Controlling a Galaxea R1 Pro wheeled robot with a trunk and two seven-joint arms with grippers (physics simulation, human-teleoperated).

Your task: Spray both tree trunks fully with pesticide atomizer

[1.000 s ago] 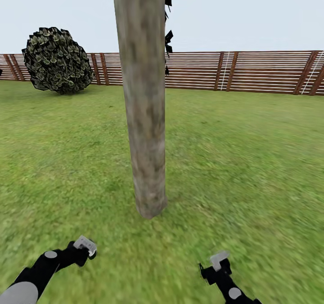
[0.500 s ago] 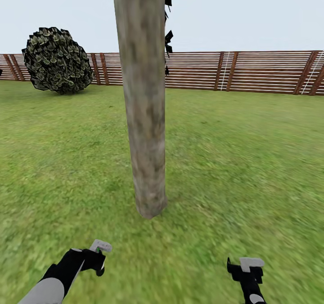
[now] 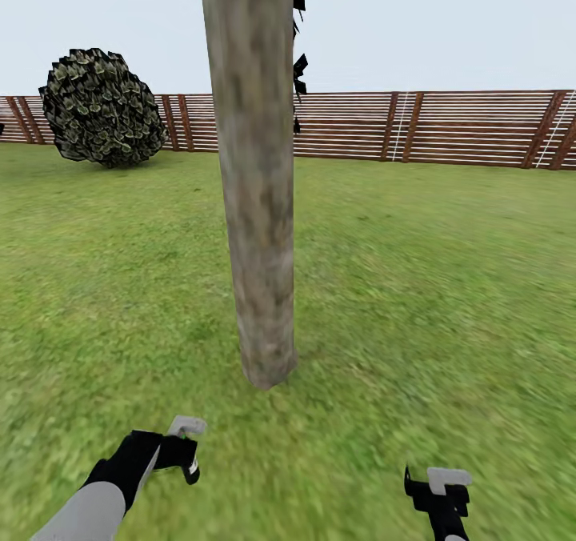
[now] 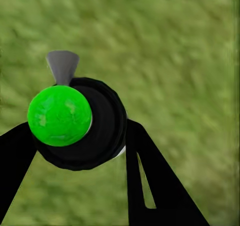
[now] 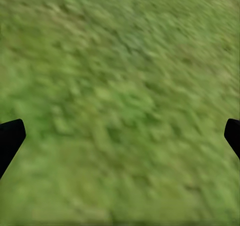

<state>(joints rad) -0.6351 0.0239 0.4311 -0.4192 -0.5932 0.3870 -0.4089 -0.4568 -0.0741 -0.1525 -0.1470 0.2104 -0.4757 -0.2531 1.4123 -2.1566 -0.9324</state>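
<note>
Swung inward over the last second — left end effector (image 3: 178, 447), now at about 7 o'clock from the trunk (image 3: 254, 205), clamped around the pesticide atomizer (image 4: 82, 123), grey nozzle tipped toward the tree. Drifted outward to roughly 5 o'clock and dropped lower: right end effector (image 3: 440, 489), fingers spread wide over bare lawn (image 5: 125, 100), gripping nothing. Likely lining up a spray — trunk unmarked so far, coverage not begun.
</note>
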